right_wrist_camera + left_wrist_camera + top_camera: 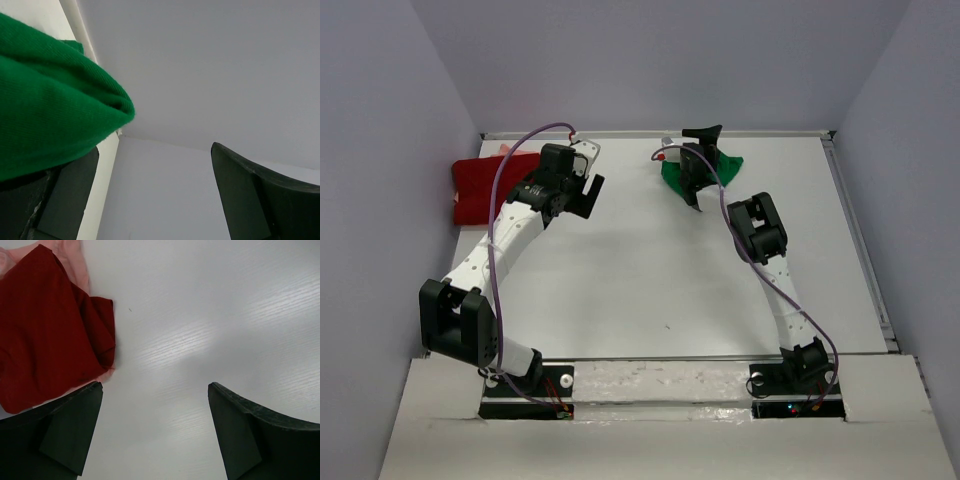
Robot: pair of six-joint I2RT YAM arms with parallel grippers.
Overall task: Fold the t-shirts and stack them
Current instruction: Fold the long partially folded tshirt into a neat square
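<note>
1. Just beside the dark red t-shirt, the left fingers stand wide apart with nothing between them. Only the white desk shows in the gap.
2. Seen from the left wrist, the dark red t-shirt lies rumpled on the desk, and its nearest fold comes close to one finger. I cannot tell whether cloth and finger touch.
3. Under the dark red t-shirt lies the salmon-pink t-shirt. It peeks out past the red cloth's far side and shows as a thin strip along its lower edge.
4. From above, the dark red t-shirt sits at the desk's far left corner. A sliver of the salmon-pink t-shirt shows behind it, and the left fingers hang just to its right.
5. Well apart from the dark red t-shirt, on the right arm's side along the same far edge, the right fingers are also spread wide, with no cloth pinched between them. They are tilted so that the wrist camera faces the grey wall.
6. With the right fingers, equally far from the dark red t-shirt, is the bright green t-shirt, bunched up.
7. In the right wrist view, a rounded fold of the bright green t-shirt bulges over one finger, while the other finger stands clear of it. Whether the fold rests on that finger cannot be told.
</note>
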